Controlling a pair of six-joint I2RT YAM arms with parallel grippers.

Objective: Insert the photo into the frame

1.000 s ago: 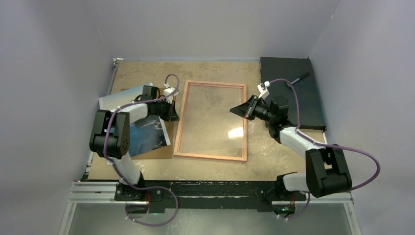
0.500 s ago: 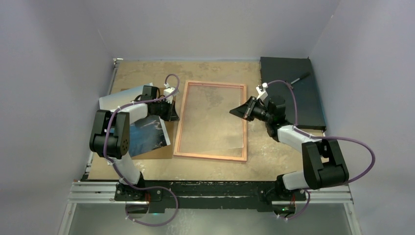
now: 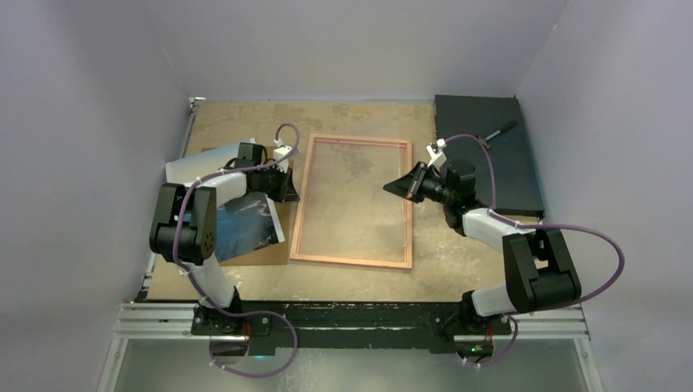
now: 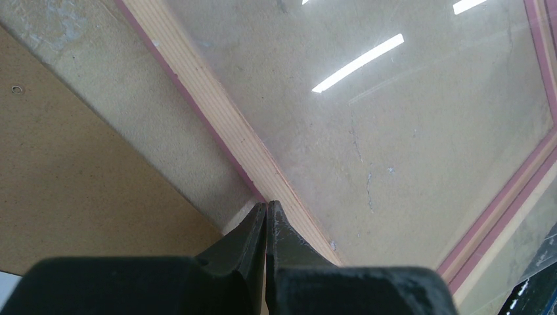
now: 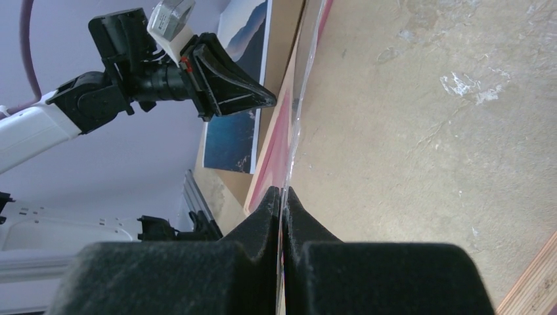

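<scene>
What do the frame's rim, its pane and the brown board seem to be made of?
The frame's rim looks like pale wood: fine grain lines show. The pane seems glossy glass or clear plastic: it mirrors bright light strips. The brown board looks like matte fibreboard, finely speckled.

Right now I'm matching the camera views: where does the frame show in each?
Top external: the frame fills the middle.
Left wrist: its rim runs diagonally across the picture.
Right wrist: its rim shows left of centre and at bottom right.
Shared landmark: the left gripper at its rim.

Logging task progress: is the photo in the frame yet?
Out. The photo lies on the brown board, left of the empty frame.
</scene>
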